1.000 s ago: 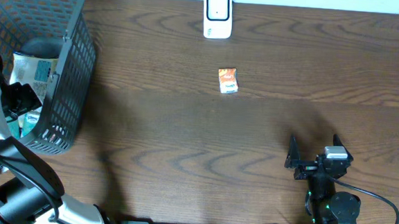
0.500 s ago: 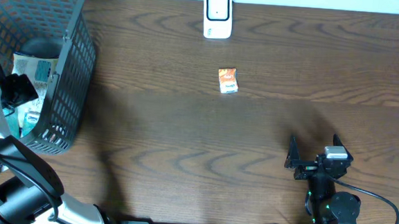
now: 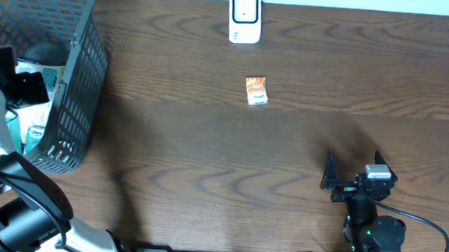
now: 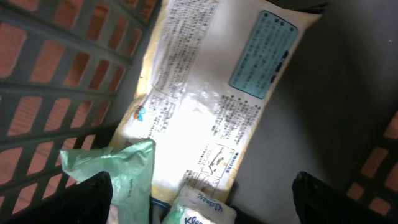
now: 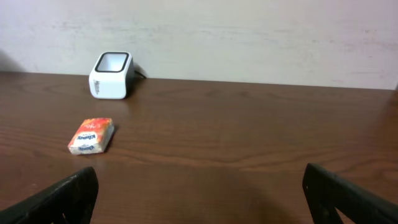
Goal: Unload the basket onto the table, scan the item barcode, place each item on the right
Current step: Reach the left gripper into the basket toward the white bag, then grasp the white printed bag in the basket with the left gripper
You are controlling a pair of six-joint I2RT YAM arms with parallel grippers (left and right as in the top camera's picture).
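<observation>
Left gripper spread wide in the basket, nothing grasped.
A white packet lies just beneath it; the right gripper is parked wide and empty. Pickup and presentation to the scanner are judged outstanding.

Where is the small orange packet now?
In the overhead view the orange packet lies on the table, just below the white scanner and far right of the basket.
</observation>
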